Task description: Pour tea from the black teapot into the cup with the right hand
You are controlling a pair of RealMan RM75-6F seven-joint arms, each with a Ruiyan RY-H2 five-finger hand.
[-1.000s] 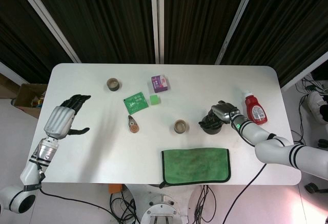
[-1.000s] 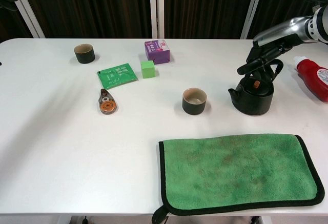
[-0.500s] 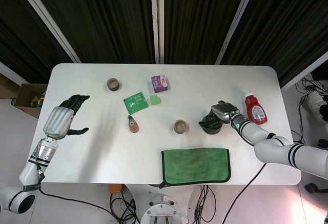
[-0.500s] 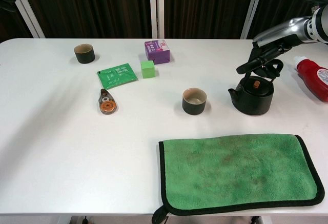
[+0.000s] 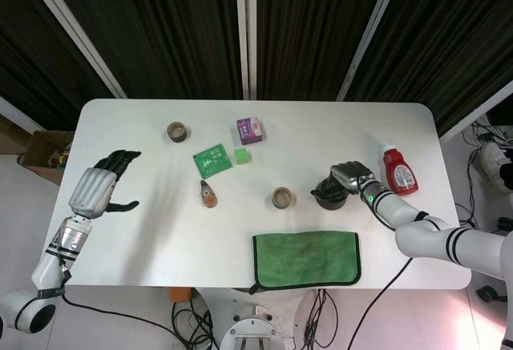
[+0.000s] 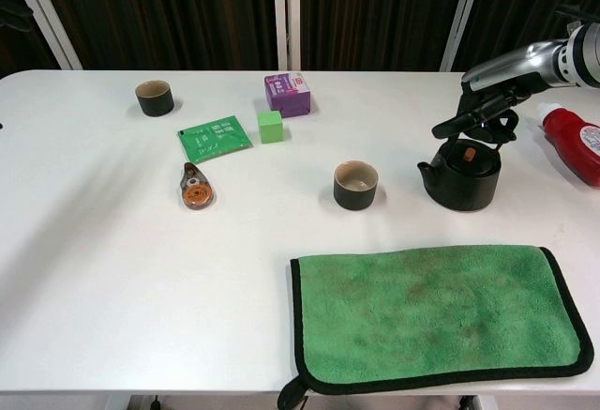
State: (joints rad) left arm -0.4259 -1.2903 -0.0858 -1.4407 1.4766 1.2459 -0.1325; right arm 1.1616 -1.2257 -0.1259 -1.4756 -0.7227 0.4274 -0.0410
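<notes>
The black teapot (image 6: 461, 177) stands on the white table, spout pointing left toward the dark cup (image 6: 356, 185) about a hand's width away. My right hand (image 6: 480, 112) is over the pot, fingers curled around its arched handle; the pot rests on the table. From the head view, the right hand (image 5: 348, 176) covers the rear of the teapot (image 5: 328, 195), with the cup (image 5: 281, 198) to its left. My left hand (image 5: 102, 188) hovers open over the table's left edge, holding nothing.
A red sauce bottle (image 6: 573, 141) lies just right of the teapot. A green cloth (image 6: 436, 314) is spread in front. Further left are a second dark cup (image 6: 155, 98), a purple box (image 6: 288, 93), a green cube (image 6: 271, 126), a green packet (image 6: 214, 138) and a small brown tool (image 6: 195, 187).
My right hand's fingers have drawn in from a looser reach over the teapot to a curl around its handle. The teapot and the left hand have stayed put.
</notes>
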